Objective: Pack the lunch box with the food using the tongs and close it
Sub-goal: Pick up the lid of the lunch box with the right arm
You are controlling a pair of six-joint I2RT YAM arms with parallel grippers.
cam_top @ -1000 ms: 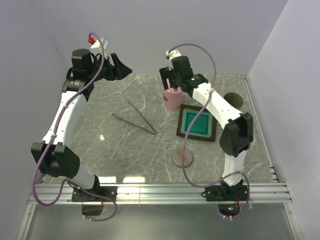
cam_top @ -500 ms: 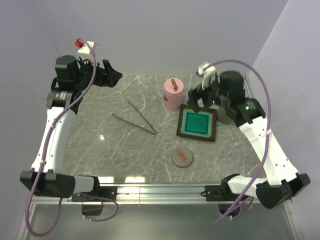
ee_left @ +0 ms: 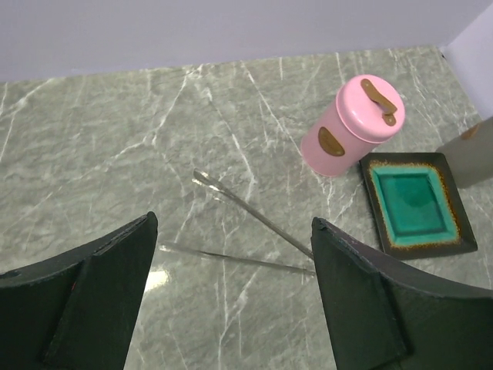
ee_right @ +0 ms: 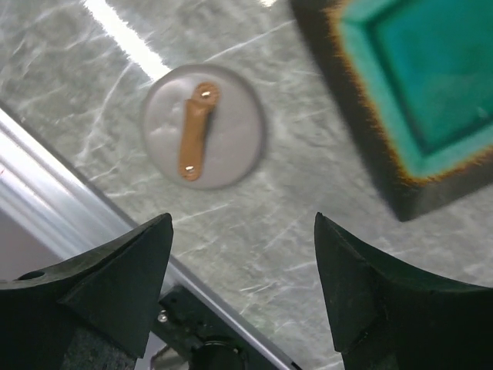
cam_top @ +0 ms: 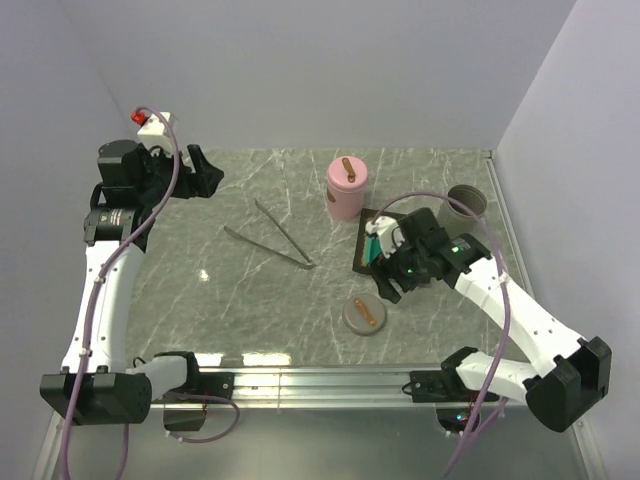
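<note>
Tongs lie flat near the middle of the table. Left gripper is raised at the far left corner, jaws open and empty. Right gripper points down above the grey lid by the near edge, also open, holding nothing.

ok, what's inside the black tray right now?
The left wrist view shows the whole well of the black tray: bare teal glaze, nothing lying in it. From above, the right gripper hangs over it and covers most of it.

tongs left of canister, tray right of canister, lid before tray
</note>
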